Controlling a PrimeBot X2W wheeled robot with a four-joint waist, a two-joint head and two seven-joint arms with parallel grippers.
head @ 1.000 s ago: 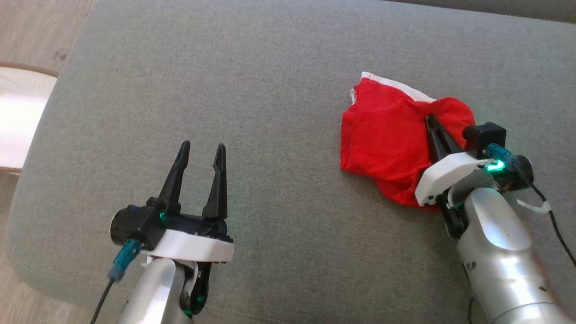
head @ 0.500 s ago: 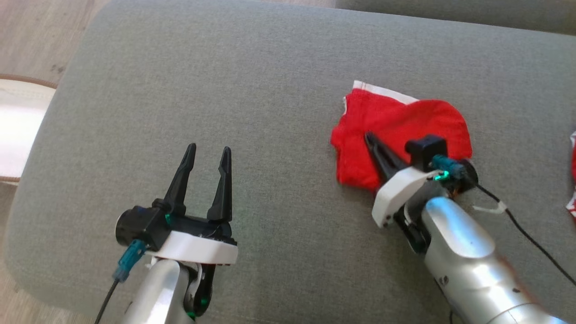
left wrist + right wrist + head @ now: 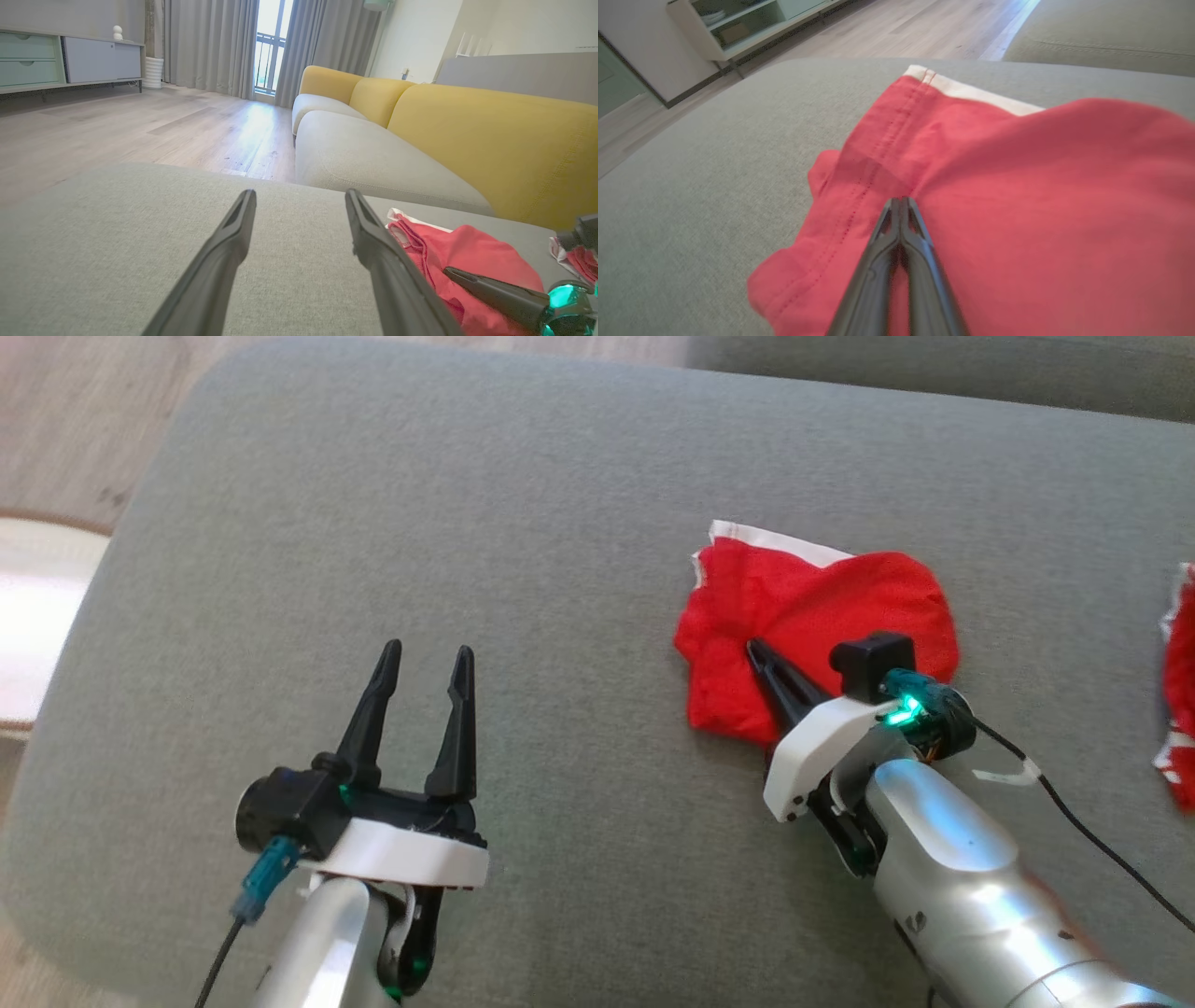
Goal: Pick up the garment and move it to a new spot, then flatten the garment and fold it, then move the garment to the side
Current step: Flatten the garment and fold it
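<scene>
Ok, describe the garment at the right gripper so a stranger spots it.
On the broad grey cushion, look right of centre for a crumpled red garment. Unlike the red cloth at the right edge, it has the right gripper shut on it.

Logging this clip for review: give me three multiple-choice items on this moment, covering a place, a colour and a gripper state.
1. Where is the garment?
A) hanging in the air
B) lying on the grey cushion, at the tips of the right gripper
C) draped over the cushion's edge

2. What colour is the garment?
A) blue
B) yellow
C) red with a white band

3. How is the left gripper?
A) open, holding nothing
B) shut on the garment
C) shut, holding nothing

Answers: 1 B, the cloth rests on the cushion beneath the closed right fingers. 2 C, red cloth with a white strip along its far edge. 3 A, bare cushion shows between its spread fingers.
</scene>
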